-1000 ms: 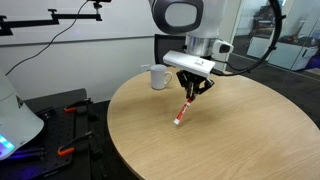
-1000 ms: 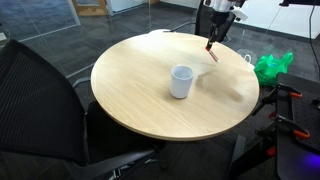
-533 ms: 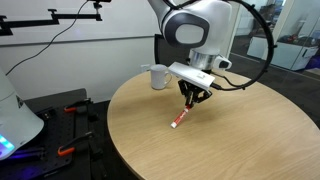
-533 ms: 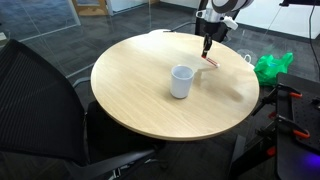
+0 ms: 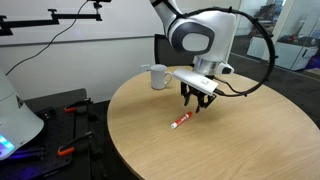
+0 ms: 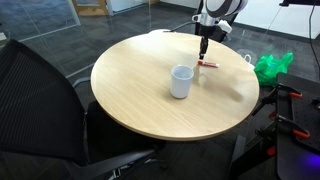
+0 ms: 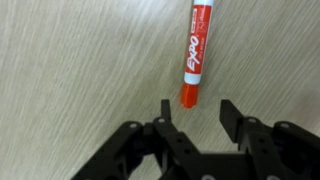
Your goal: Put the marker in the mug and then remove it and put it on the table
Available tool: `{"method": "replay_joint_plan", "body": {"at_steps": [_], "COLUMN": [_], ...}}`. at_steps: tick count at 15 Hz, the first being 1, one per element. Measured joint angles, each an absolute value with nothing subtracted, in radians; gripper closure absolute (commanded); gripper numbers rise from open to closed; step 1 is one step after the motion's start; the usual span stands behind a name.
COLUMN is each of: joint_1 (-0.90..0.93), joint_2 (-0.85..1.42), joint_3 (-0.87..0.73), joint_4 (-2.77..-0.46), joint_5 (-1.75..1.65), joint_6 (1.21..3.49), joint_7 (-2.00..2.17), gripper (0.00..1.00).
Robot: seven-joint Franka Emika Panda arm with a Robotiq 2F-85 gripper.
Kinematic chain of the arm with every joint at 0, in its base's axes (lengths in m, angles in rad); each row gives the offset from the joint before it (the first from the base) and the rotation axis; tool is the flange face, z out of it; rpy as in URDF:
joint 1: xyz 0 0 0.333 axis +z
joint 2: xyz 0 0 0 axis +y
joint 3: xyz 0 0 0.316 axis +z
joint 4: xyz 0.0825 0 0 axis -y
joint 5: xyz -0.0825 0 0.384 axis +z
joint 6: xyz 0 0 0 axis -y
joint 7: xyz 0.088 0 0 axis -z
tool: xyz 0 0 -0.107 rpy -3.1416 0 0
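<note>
My gripper [image 7: 196, 107] is hanging over the table [image 7: 80, 60], jaws parted, holding nothing; the marker [image 7: 196, 50] is lying flat beneath, well apart from the mug [image 6: 181, 81]. I am fearing a fingertip brush sending it rolling.

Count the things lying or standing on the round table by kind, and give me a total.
Marker: 1, red, lying flat
Mug: 1, white, upright
Total on the table: 2
</note>
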State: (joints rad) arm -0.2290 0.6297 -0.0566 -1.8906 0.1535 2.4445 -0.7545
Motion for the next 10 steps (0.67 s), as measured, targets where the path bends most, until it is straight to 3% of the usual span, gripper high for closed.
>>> {"method": "replay_joint_plan", "body": {"at_steps": [2,10], "joint_1": [-0.229,-0.214], "joint_2": [0.632,0.563], "joint_3": [-0.055,-0.032], "joint_4": [-1.884,-1.937], "joint_5": [0.153,0.104], "joint_6": [2.444,2.513], "joint_7": [-0.754,-0.705], "gripper": [0.0,0.0]}}
